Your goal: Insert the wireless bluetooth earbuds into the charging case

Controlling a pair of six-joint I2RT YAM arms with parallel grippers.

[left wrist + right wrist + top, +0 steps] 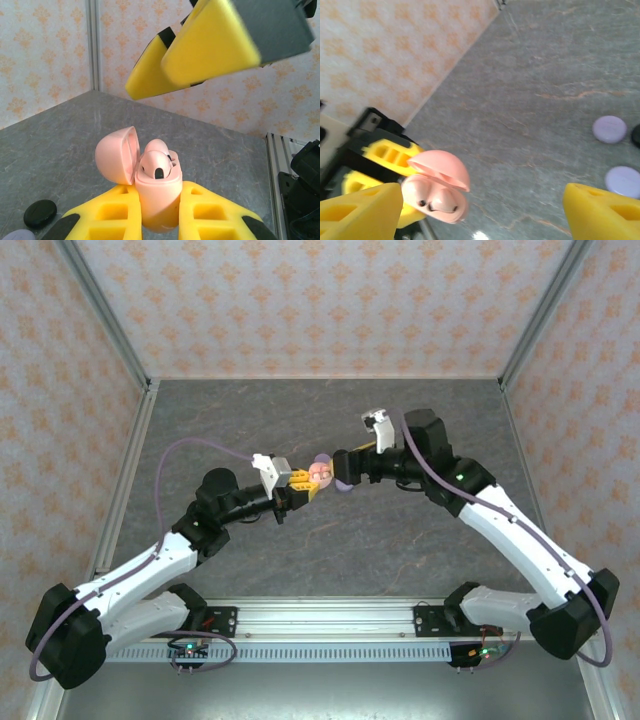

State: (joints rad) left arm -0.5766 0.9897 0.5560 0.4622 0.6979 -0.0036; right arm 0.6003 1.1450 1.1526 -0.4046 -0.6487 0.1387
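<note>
left tool [159,192] clamped on the pink charging case [159,205], held up off the worktop [60,145], lid [117,152] hinged open

pink earbuds [157,165] sit in the case: front one clear in the left wrist view, the one behind it half hidden, so seating depth is hard to judge

right tool [482,197] has its jaws wide apart with nothing between them, close beside the case. in the left wrist view its fingers [210,47] are blurred and cut off at the frame top

top view: case is tiny between both tools. lilac blob [346,486] beside it, partly under the right tool, can't tell what

on the worktop: black disc [40,213], two lilac discs [609,129], dark thing [636,136] cut off at the right edge of the right wrist view
</note>
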